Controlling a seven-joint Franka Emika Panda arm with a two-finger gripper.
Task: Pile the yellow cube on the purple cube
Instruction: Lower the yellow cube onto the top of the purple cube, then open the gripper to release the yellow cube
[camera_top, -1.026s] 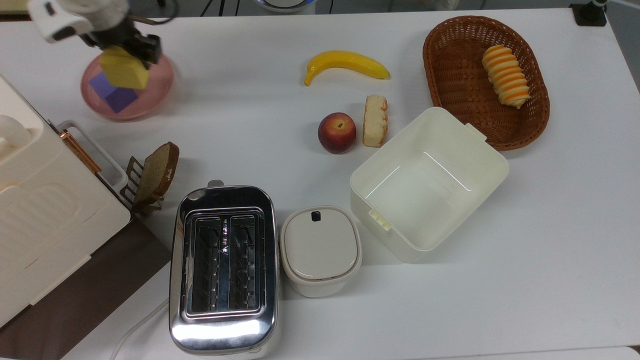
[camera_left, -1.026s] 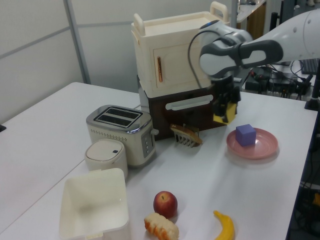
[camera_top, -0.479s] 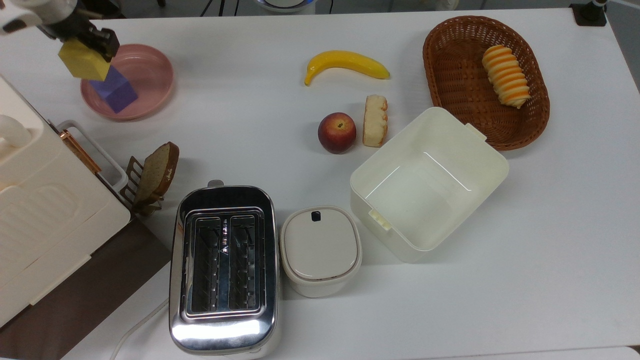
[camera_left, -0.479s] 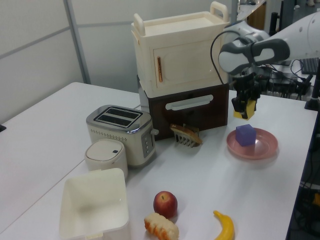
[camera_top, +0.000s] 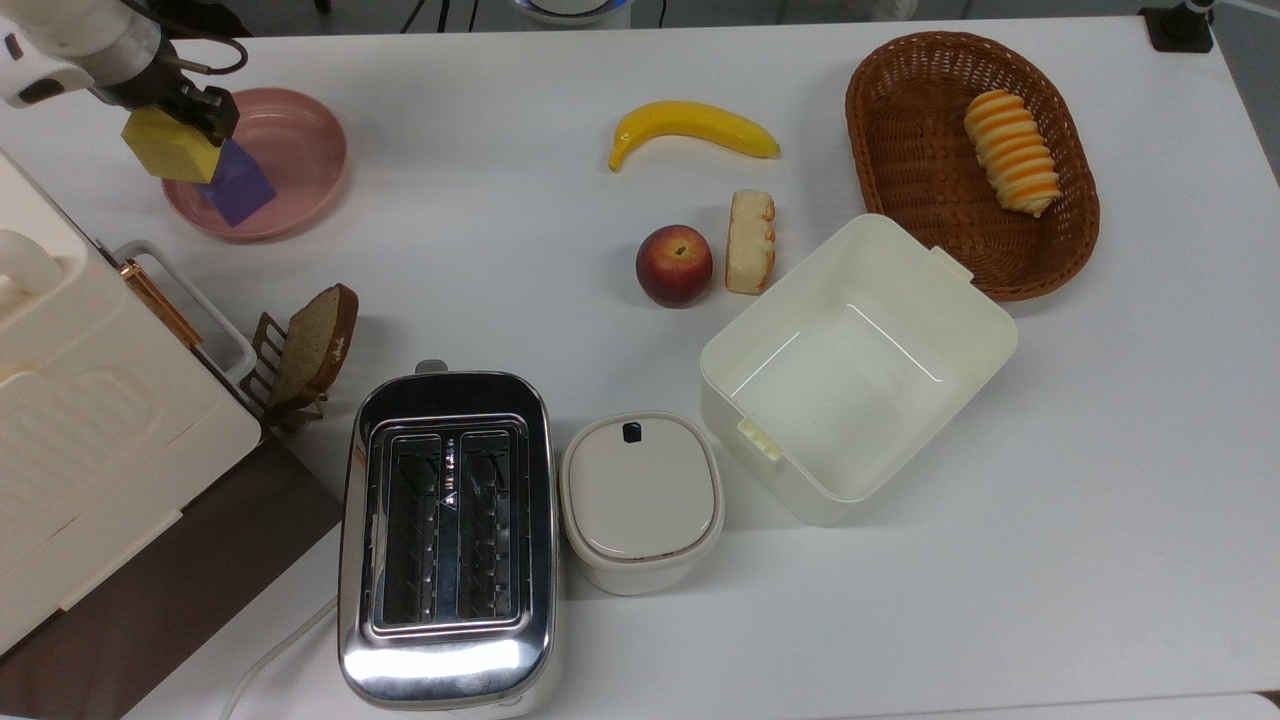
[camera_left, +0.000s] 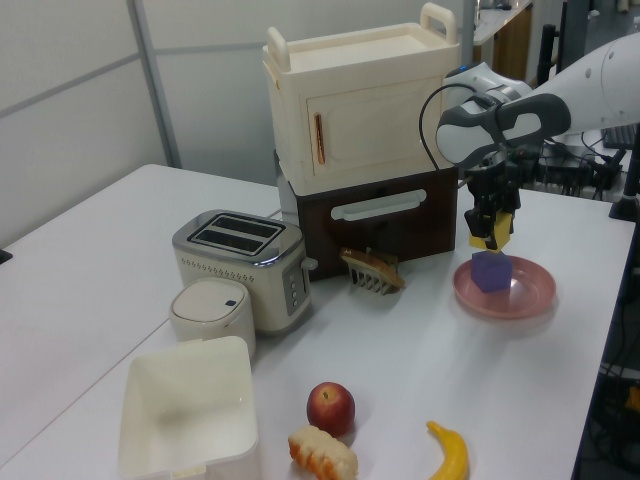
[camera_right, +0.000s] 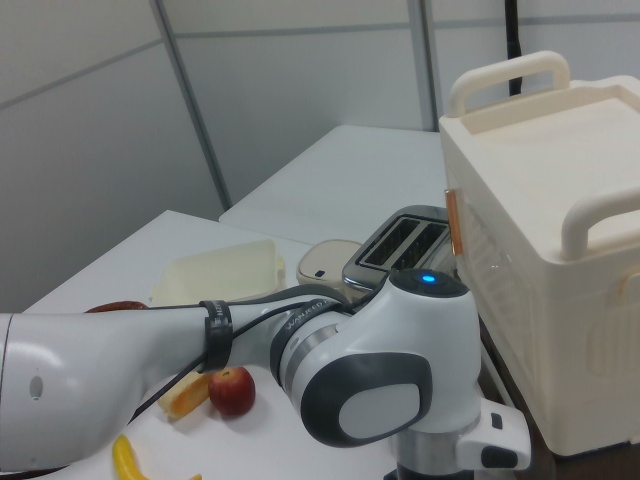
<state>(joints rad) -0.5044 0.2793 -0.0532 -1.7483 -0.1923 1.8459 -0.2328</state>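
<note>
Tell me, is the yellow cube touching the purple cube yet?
Cannot tell. In the left view the yellow cube, held by the gripper, sits right above the purple cube, with no plain gap or contact. In the top view they overlap.

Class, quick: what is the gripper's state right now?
Gripper: shut on the yellow cube, held just above the purple cube.

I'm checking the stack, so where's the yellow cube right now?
The top view's upper left: the yellow cube is held in the tool, just above the purple cube on the pink plate.
</note>
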